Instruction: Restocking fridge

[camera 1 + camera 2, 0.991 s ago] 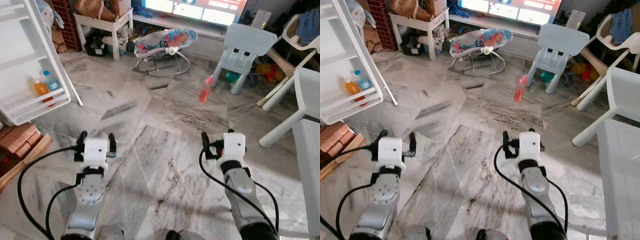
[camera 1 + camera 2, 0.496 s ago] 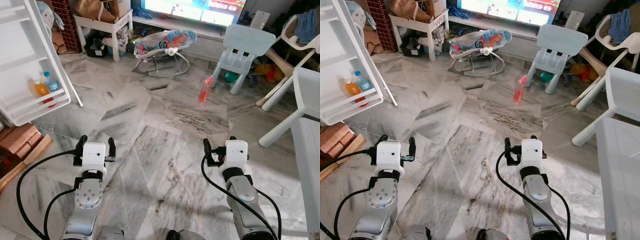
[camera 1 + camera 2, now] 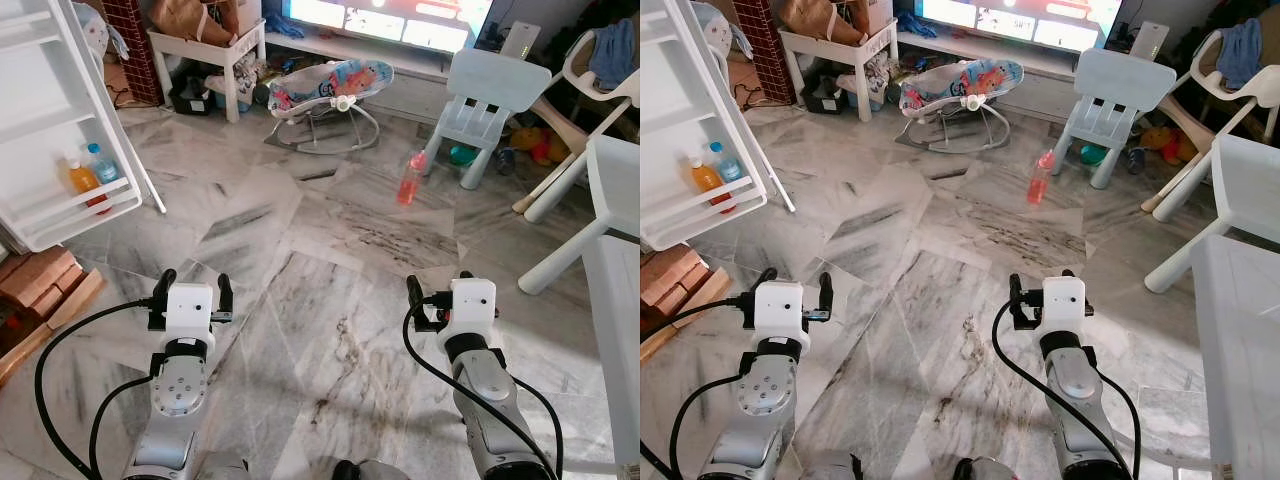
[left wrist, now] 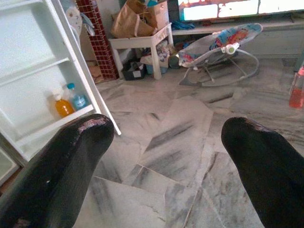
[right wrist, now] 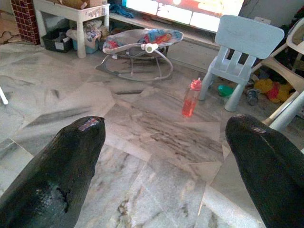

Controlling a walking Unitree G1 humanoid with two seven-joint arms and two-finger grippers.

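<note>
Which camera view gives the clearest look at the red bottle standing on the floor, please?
The right wrist view: the red bottle stands largest, framed between the right hand's fingers. Both eye views show it small and distant; the left wrist view shows it at the frame's edge.

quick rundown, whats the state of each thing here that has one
fridge door: open, swung out
orange bottle: upright on the door shelf
blue-capped bottle: upright beside it
red bottle: upright on the floor, cap on
TV: on
blue chair: upright, empty
baby bouncer: empty
left tool: open, empty
right tool: open, empty
</note>
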